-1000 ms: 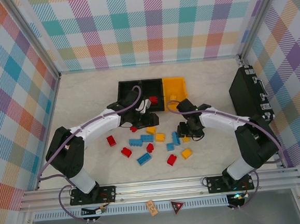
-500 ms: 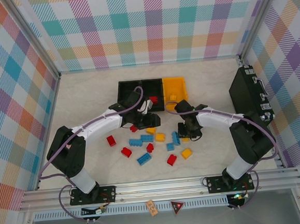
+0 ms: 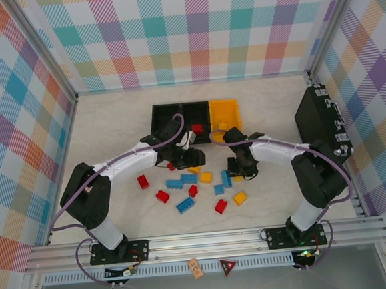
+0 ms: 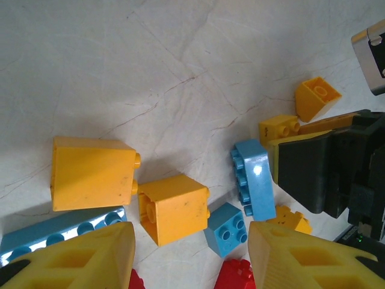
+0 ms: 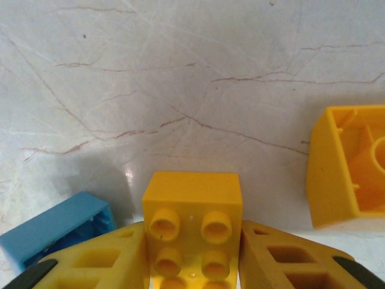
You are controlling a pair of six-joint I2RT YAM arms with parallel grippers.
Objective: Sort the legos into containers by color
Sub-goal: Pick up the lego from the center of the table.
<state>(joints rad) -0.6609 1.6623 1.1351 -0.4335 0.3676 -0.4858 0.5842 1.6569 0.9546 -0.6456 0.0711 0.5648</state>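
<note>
Over the last second the right gripper (image 5: 192, 236) has been shifted slightly toward 11 o'clock in the overhead view. Its yellow fingers (image 5: 96, 262) have been brought in against a small yellow-orange studded plastic brick (image 5: 192, 195), which is now pinched between them. Whether the brick has been raised off the marbled white table (image 5: 180, 72), and so whether the pick is finished, cannot be told. A carry to the open yellow-orange plastic bin (image 3: 224, 102), at about 11 o'clock from that gripper, remains to be done.

The left gripper (image 4: 191, 236) has been drawn back toward 6 o'clock from the middle black plastic bin (image 3: 195, 106), where a red brick (image 3: 197, 128) lies. It is held spread over the loose red, blue and yellow-orange bricks (image 3: 189, 181), with nothing seen pinched.
</note>
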